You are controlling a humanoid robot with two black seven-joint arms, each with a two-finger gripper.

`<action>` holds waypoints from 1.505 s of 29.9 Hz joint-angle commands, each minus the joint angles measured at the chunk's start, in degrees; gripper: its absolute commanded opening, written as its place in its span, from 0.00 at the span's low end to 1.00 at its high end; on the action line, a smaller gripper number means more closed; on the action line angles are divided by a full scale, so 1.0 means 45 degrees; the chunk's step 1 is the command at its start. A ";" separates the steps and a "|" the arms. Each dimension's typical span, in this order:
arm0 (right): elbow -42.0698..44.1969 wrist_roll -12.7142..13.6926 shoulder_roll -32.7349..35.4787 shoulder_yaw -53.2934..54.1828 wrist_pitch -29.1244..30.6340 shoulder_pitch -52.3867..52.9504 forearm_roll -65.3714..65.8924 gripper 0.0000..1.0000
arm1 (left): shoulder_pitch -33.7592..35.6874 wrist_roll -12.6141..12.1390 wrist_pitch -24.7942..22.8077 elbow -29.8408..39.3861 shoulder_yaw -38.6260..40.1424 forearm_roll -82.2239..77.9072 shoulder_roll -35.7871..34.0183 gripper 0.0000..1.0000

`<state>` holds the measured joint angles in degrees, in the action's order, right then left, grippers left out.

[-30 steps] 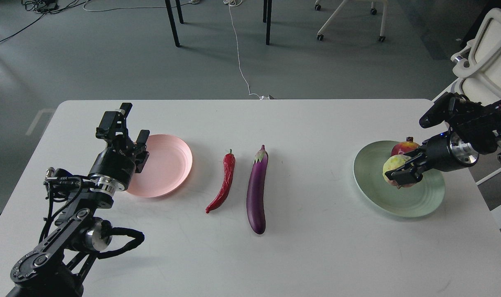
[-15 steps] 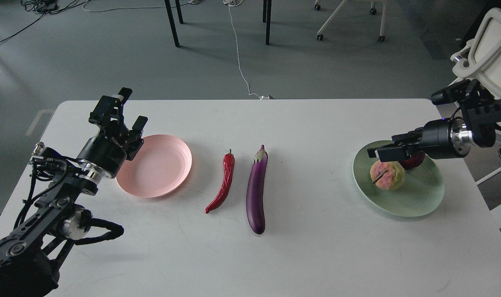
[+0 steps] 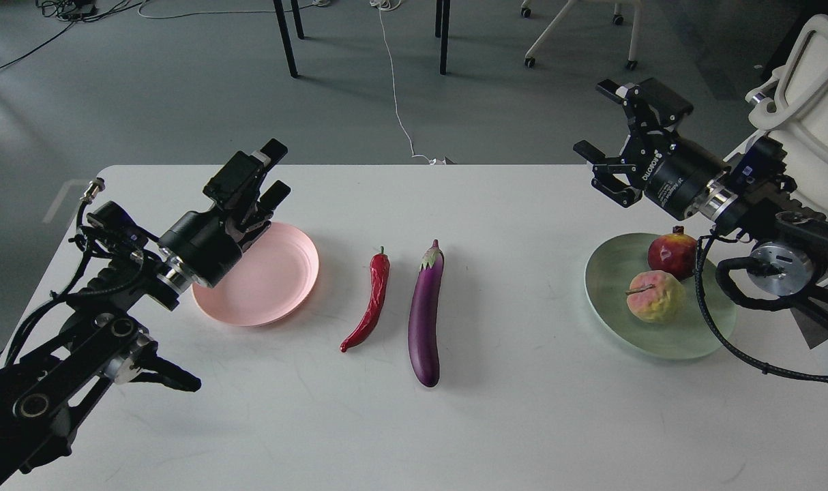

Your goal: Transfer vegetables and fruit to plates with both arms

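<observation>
Pink plastic sits under my left gripper [image 3: 260,183], which hangs over the far left rim of the pink plate [image 3: 277,286] with its fingers spread and nothing between them. That plate is bare. Just to its right on the white table [image 3: 523,423] lie the red chili [image 3: 370,303] and then the purple eggplant [image 3: 425,314], side by side and close but not touching, caps pointing away from me. Further right, the mint plate [image 3: 612,273] holds the pomegranate [image 3: 672,254] at the back and the yellow-pink apple [image 3: 655,296] in front, the two nearly touching. My right gripper [image 3: 608,164] is raised above the table's far edge, beyond that plate, jaws wide apart and empty.

As I judge it, the fruit is done and the vegetables are left. Risks from here: the chili is thin and curved, so a pinch off its middle could make it swing or slip out. The eggplant is glossy and long; gripped near an end it may tip and slide free. Reaching for one could nudge its close neighbour. A low approach by my left arm might catch the pink plate's rim and shove it. The right arm's cable loop hangs at the mint plate's edge and could drag it.

Count: two plates, two fruits, two vegetables, two grippers.
</observation>
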<state>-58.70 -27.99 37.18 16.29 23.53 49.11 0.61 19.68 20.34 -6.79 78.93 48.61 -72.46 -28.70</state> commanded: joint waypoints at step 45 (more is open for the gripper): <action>0.1952 -0.0002 0.1094 0.2826 0.0992 -0.3824 -0.0799 0.94 | 0.7638 -0.1453 -0.3003 -0.7696 -0.7854 -0.7472 0.5362 0.97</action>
<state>-49.93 -28.01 42.03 28.92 28.01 32.23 -2.99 54.62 13.83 -20.28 45.15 13.31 -106.02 -5.00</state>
